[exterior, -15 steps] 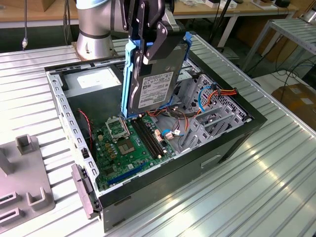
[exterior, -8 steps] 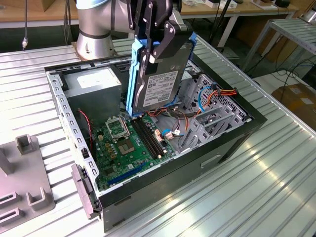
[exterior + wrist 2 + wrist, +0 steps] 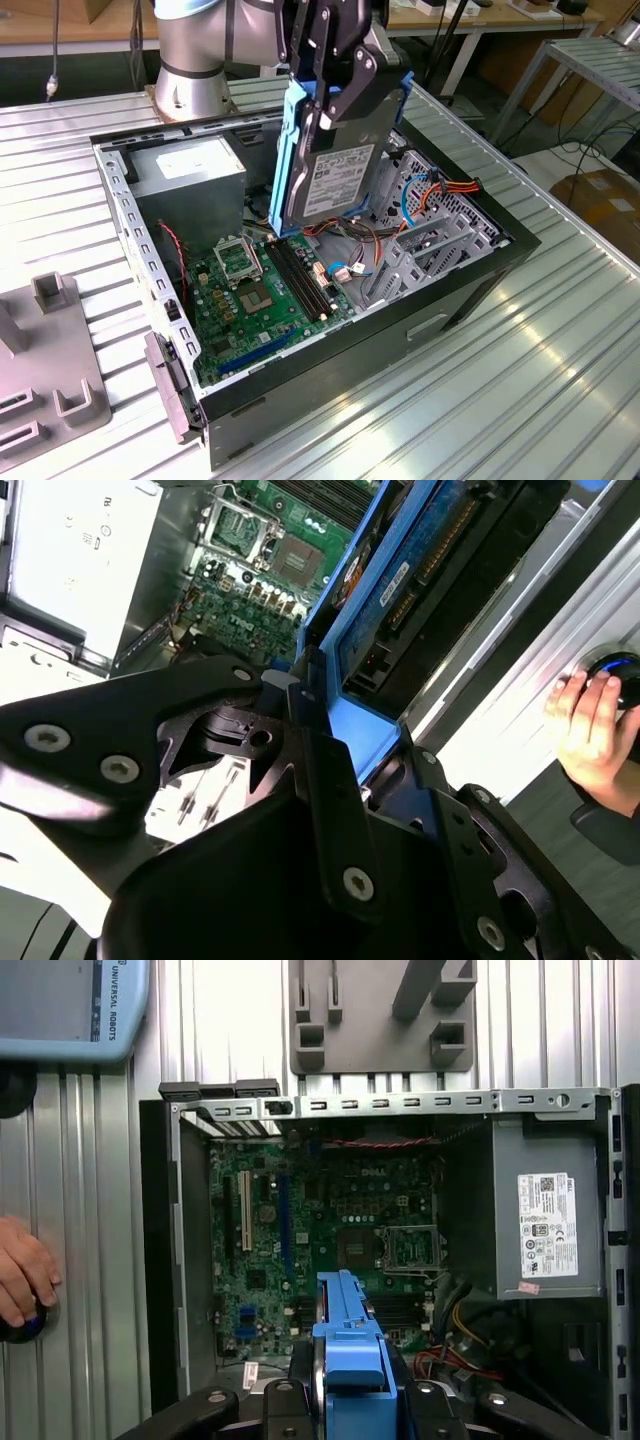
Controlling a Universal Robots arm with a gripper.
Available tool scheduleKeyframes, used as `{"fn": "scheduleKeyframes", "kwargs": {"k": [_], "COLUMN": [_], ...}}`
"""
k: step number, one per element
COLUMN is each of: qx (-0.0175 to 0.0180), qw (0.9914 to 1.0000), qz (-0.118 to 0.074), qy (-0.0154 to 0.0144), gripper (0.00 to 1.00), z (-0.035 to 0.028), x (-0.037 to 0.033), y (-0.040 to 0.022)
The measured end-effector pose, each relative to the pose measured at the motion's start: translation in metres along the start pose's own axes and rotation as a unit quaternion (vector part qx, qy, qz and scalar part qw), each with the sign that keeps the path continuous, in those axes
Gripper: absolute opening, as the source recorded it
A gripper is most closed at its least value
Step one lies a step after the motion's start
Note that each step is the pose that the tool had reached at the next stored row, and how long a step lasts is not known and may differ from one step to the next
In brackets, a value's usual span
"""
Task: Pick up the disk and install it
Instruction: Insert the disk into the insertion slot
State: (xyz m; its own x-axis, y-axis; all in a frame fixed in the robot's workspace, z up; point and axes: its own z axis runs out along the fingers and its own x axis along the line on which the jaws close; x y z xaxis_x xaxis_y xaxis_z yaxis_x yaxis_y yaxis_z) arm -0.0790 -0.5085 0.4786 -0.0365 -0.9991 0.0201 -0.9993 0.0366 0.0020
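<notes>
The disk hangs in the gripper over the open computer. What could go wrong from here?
1. The gripper holds the disk tilted above the motherboard; a slip could drop it onto the board.
2. Loose cables lie beside the drive cage and might catch the disk as it goes in.
3. A person's hand rests beside the case, possibly close to the arm's path.

Exterior view: raised, oblique, over case (image 3: 420,335) corner. First wrist view: straight down, higher. Second wrist view: close beside the disk (image 3: 420,590). Shared: motherboard (image 3: 262,290).
</notes>
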Motion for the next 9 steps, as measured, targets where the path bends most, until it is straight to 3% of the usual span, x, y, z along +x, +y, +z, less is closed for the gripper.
{"fn": "scheduleKeyframes", "kwargs": {"k": [3,7,9], "qx": [0.0,0.0,-0.0001], "qw": [1.0,0.99999,0.99999], "qz": [0.002,0.003,0.003], "qy": [0.0,0.0006,0.0008], "gripper": [0.37,0.37,0.37], "z": [0.0003,0.0007,0.0009], "x": [0.0039,0.0036,0.0035], "y": [-0.003,-0.0189,-0.0231]}}
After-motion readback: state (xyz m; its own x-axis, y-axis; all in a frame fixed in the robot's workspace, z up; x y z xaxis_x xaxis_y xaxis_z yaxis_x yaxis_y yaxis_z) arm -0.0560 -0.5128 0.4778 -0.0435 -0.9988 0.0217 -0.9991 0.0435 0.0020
